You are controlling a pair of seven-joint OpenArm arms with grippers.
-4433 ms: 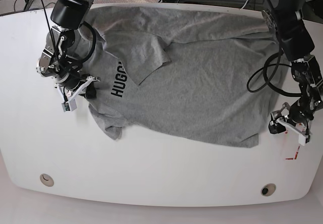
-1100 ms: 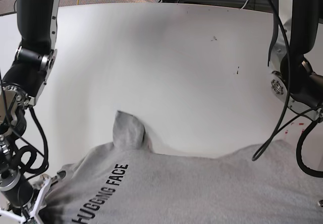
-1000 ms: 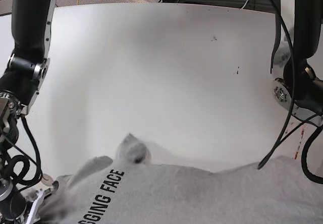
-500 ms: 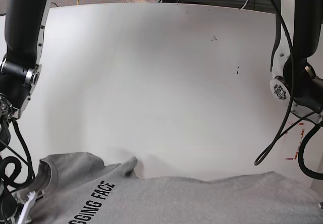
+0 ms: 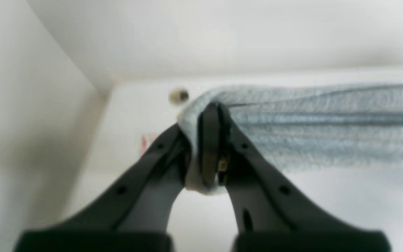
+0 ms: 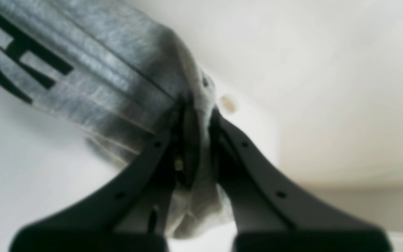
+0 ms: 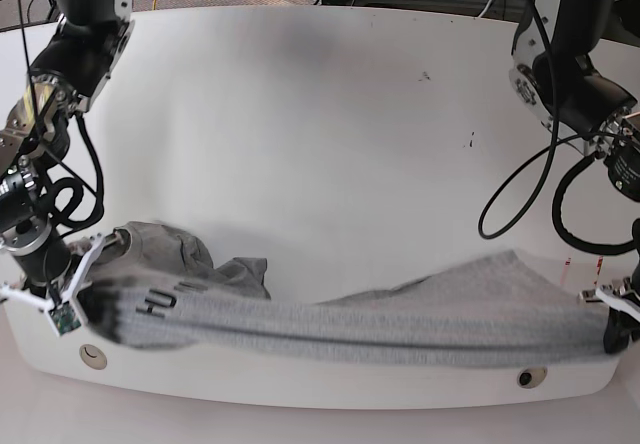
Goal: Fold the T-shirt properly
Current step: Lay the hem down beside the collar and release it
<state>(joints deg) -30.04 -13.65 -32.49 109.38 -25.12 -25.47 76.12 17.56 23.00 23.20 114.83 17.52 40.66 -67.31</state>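
Left wrist view: the left gripper (image 5: pixel 206 140) pinches one corner of the shirt (image 5: pixel 320 119). The soft grey cloth runs off to the right in long folds above the white table (image 5: pixel 310 210).
Right wrist view: the right gripper (image 6: pixel 196 136) is clamped on the shirt (image 6: pixel 93 87). Black letters show on the wrinkly cloth.
Base view: one shirt (image 7: pixel 400 319) hangs like a long band near the front edge of the table (image 7: pixel 300 114). Two grippers hold it, the right gripper (image 7: pixel 70 299) and the left gripper (image 7: pixel 612 314), one at each end.
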